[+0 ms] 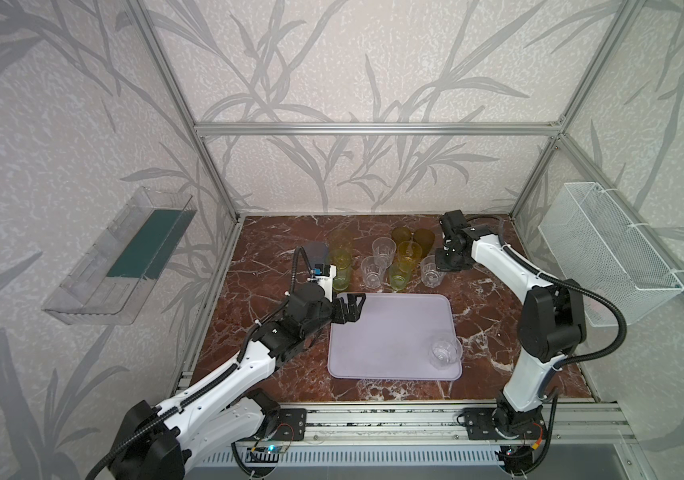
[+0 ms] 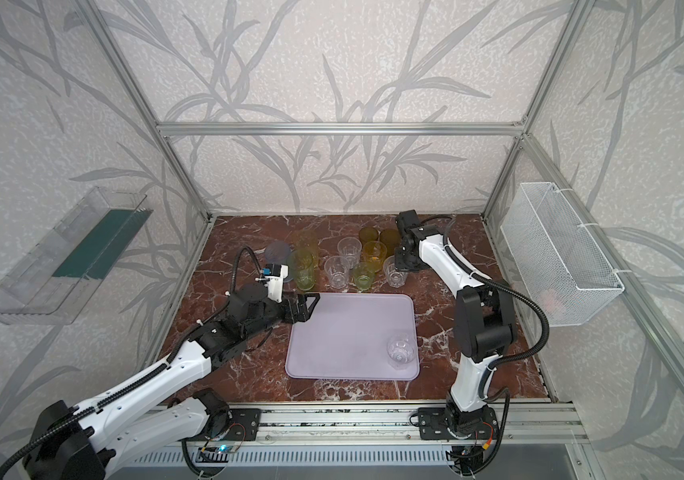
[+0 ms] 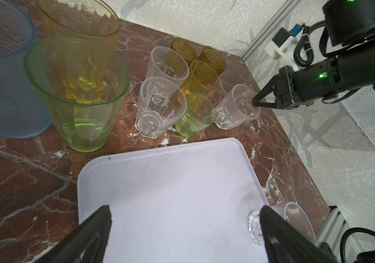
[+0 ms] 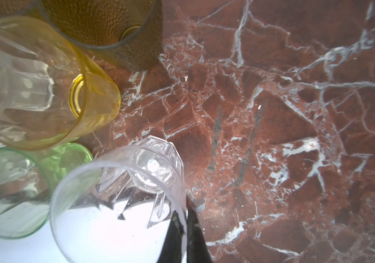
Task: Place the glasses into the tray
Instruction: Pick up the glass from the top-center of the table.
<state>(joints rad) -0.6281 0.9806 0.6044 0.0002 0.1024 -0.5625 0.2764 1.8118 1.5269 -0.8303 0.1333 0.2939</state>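
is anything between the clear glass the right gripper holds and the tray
Nothing visible does. Only bare marble tabletop lies between the short clear faceted tumbler in the right gripper and the flat pale lilac tray. The short green tumbler stands beside it.

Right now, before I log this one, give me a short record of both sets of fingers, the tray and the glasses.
left fingers: open, empty, over the far left corner of the tray
right fingers: shut on the wall of a clear tumbler, one inside, one outside
tray: one clear glass in its near right corner
other glasses: standing on the table beyond the tray
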